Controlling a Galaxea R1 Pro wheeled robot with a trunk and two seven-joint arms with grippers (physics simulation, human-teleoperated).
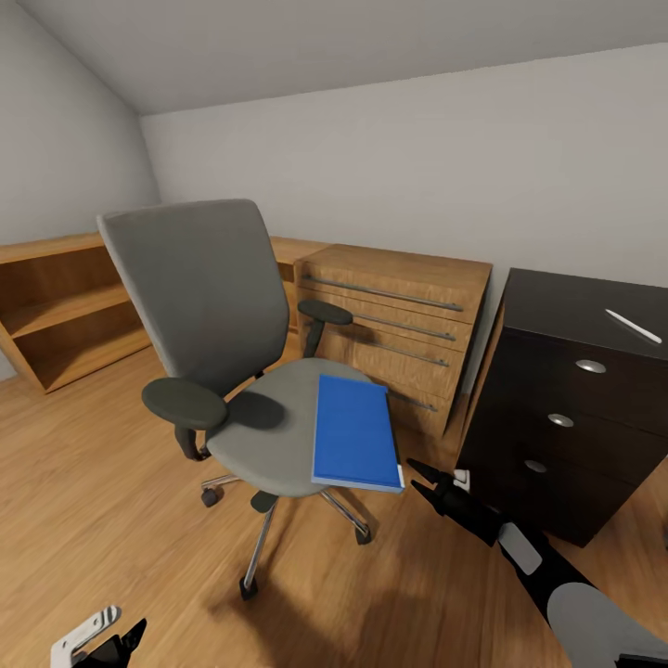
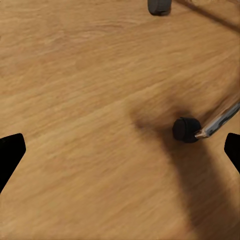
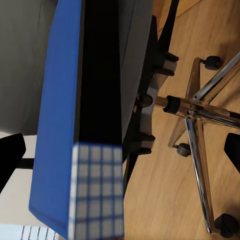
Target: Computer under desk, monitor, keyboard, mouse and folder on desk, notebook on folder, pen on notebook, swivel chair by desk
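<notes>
Folder (image 1: 355, 430) is overhanging the swivel chair (image 1: 232, 371) seat; right pincer (image 1: 419, 475), jaws apart, is lined up nearby. If nudged instead of gripped, it could easily be knocked to the floor.

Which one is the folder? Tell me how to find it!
Find the big grey swivel chair in the middle of the room. On its seat, toward the side nearest the wooden drawer chest, lies the folder, flat and rectangular. It is the only bright blue thing here.
</notes>
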